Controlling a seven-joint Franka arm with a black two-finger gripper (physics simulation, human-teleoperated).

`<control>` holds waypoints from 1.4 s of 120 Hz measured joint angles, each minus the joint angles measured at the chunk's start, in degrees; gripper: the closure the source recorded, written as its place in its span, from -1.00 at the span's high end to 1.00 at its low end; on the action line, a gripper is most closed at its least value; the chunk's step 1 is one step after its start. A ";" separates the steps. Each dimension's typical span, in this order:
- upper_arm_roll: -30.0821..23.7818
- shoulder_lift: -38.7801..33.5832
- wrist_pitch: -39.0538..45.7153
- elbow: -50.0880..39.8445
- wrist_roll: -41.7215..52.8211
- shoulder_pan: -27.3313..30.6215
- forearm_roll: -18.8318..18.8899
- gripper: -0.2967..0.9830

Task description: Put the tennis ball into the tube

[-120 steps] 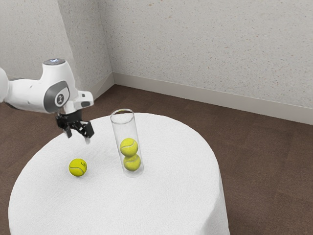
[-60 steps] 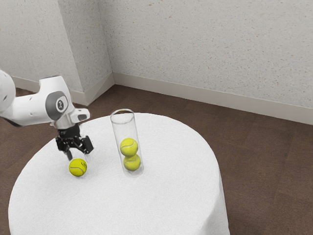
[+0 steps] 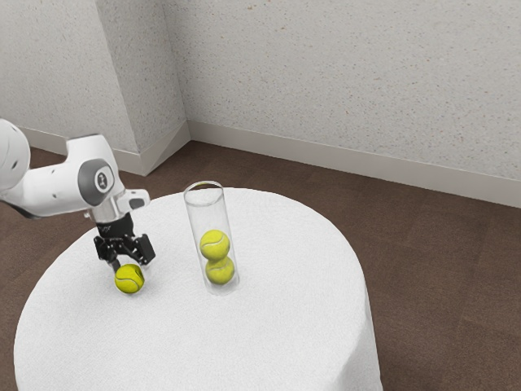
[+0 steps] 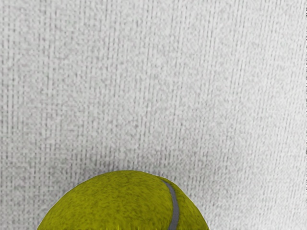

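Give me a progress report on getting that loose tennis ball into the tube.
Looks done: the claw is down at the loose ball, fingers apart. In hand: lining up a grasp, it seems; the ball is on the table, not lifted. Left: grip it, raise it and drop it into the upright tube, above the two balls inside.

Brown floor (image 3: 440, 261) lies between the white-draped table (image 3: 285, 334) and speckled wall (image 3: 342, 73)
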 joint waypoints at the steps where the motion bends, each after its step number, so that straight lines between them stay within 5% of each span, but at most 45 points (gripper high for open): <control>1: 0.01 0.00 -0.02 -0.02 0.03 0.01 -0.07 0.54; 45: 0.09 0.60 -1.51 -0.59 0.94 0.25 -2.65 0.53; 84: 0.07 0.29 -1.58 0.16 1.28 -0.10 -1.94 -0.15; 110: -0.01 -4.28 -1.76 3.23 -0.55 -0.45 4.05 -0.48; 138: -0.66 -13.69 -6.51 8.58 -5.55 -2.51 15.62 -0.59; 168: -1.69 -15.65 -13.50 16.85 -11.01 -6.21 24.78 -0.69</control>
